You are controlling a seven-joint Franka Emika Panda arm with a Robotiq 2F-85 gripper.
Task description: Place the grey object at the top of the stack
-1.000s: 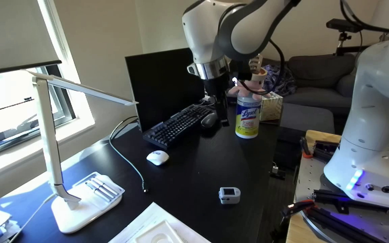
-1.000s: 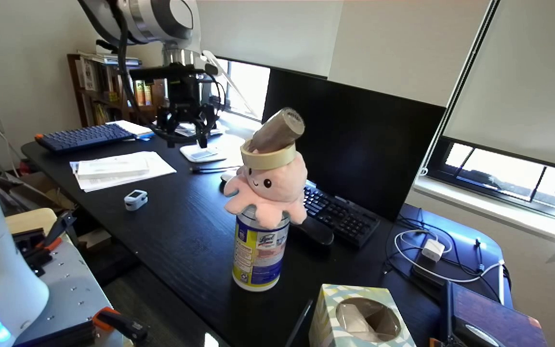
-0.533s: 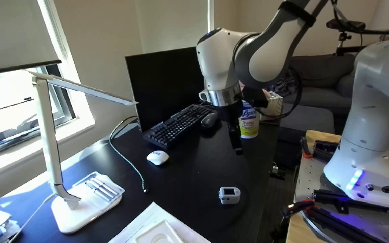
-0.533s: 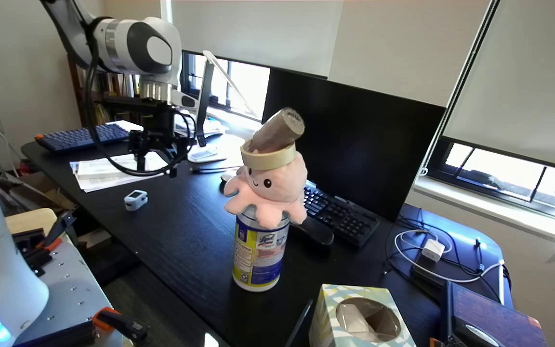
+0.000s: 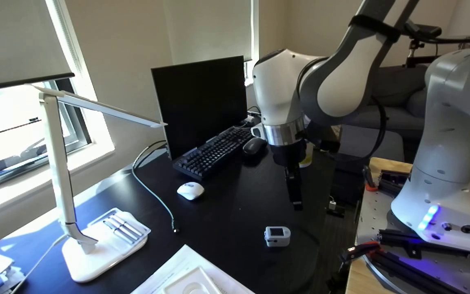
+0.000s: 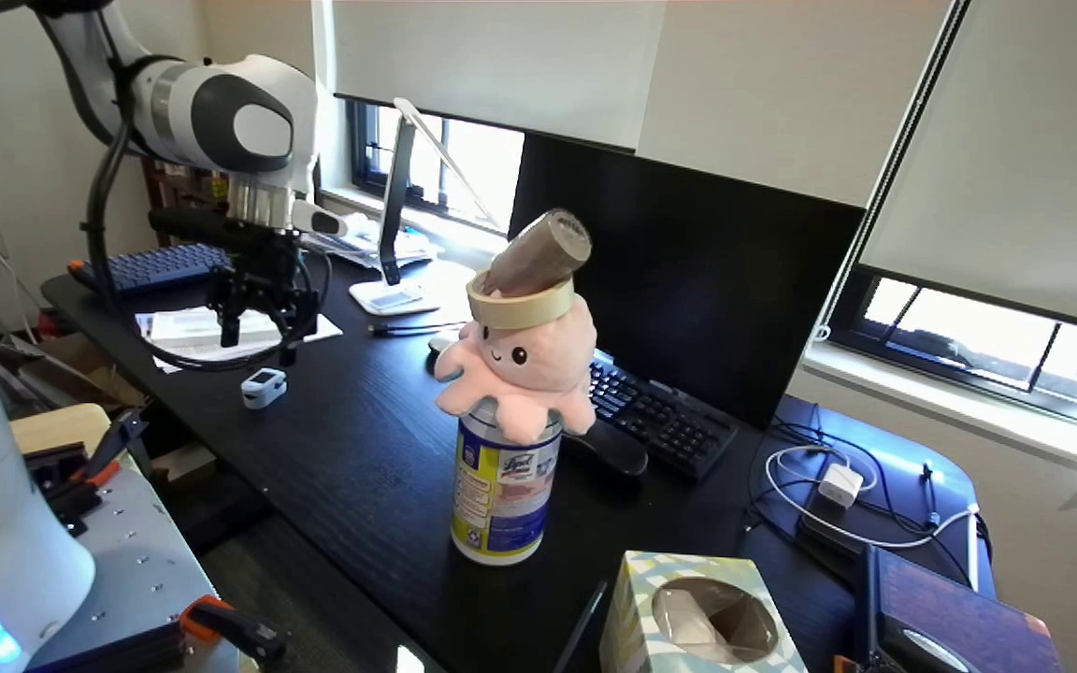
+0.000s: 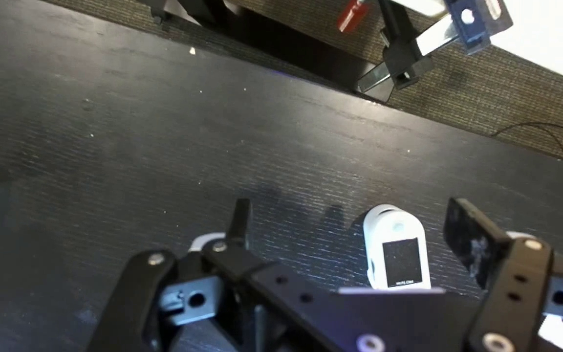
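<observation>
Checking the gripper (image 6: 259,343): hanging above the black desk (image 6: 361,477), pointing downward, showing jaws wide apart, holding nothing. Checking the grey object (image 7: 399,249): lying on the desk near its edge, below and apart from the gripper; in the wrist view, appearing between the jaws. Checking the stack (image 6: 522,385): standing well apart from both, bearing a pink plush octopus (image 6: 548,355) on the canister (image 6: 501,500), a tape ring (image 6: 522,311) on that and a tilted brown cylinder (image 6: 538,252) inside the ring.

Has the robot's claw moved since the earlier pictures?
Yes: in both exterior views the gripper has come down, closer to the grey object, which has stayed put.
</observation>
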